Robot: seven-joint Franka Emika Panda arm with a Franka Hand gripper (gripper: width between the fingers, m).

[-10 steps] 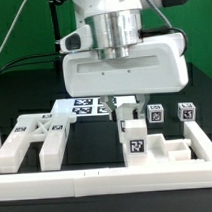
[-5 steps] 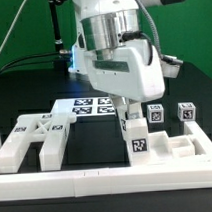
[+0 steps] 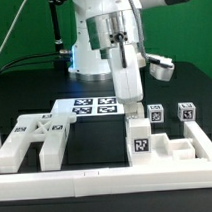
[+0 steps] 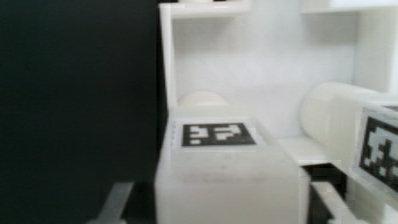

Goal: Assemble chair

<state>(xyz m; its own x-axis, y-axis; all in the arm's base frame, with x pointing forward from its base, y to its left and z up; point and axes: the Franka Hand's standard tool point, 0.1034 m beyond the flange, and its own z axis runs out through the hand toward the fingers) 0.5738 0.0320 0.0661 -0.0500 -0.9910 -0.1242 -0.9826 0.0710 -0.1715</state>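
The gripper (image 3: pixel 135 115) is pressed together on the tagged white block (image 3: pixel 139 143). In the wrist view its fingers (image 4: pixel 121 203) flank the block's two sides, and the pinch is as tight as it was a second ago. The change is in the wrist: over the last second it swings from broadside to edge-on in the exterior view, while the block's tagged face shifts slightly to the right, still upright (whether the block turns with the wrist, or only the grip does, I cannot tell). I judge this a twisting or seating move on a piece already in place, not a carry. The block stands against the stepped white part (image 3: pixel 174 147) on the exterior view's right, just inside the front border rail (image 3: pixel 97 176). Two small tagged cubes (image 3: pixel 155 114) sit behind it, apart. Well off to the exterior view's left lies the cross-braced frame part (image 3: pixel 33 137), not yet joined, with the marker board (image 3: pixel 89 105) beyond it
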